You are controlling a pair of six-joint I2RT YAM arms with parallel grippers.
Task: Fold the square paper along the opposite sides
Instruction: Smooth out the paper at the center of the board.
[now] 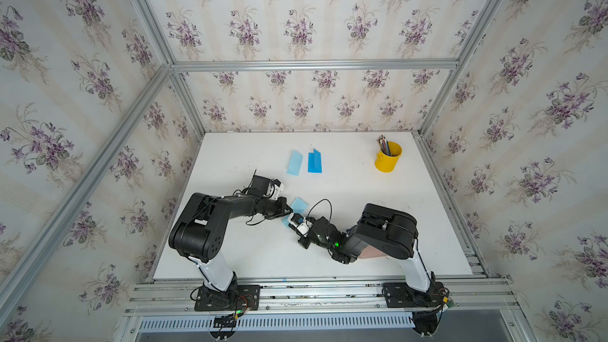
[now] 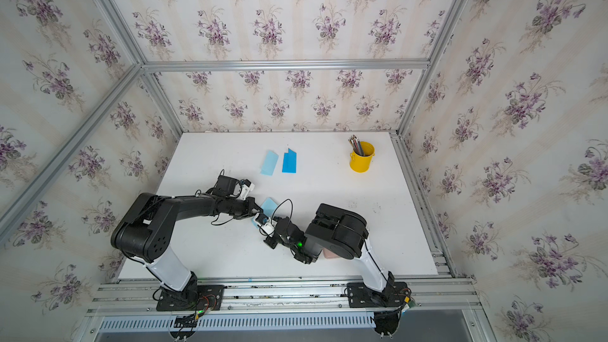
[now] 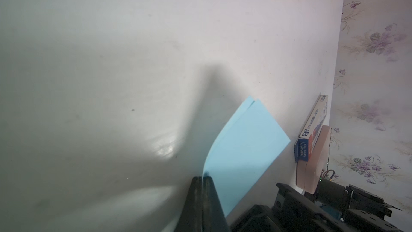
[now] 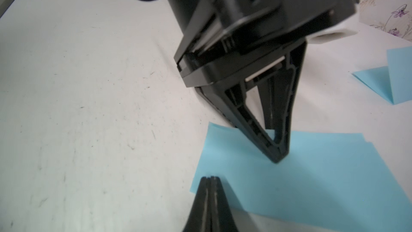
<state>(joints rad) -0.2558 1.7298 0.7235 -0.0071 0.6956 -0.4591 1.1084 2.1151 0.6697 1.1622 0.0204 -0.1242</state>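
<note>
Both top views looked steeply down over my whole table point(image 1: 362, 192); my wrist cameras sat close, sharing the light blue paper point(image 3: 245, 148).

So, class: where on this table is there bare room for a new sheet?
Free: the stretch between the yellow bucket and the right arm; the far-left corner beside the folded papers. Crowded: mid-table, where it meets the left arm on the light blue paper.

Plain light blue folded paper sheet point(image 1: 298, 204); second light blue folded paper point(image 1: 294, 162), plain; deeper blue folded paper point(image 1: 315, 163), plain; yellow metal pail point(image 1: 388, 159); white counter point(image 1: 347, 204), grey-scuffed; cream-striped wallpaper point(image 1: 296, 21), purple violet sprigs with grey-green leaves.
</note>
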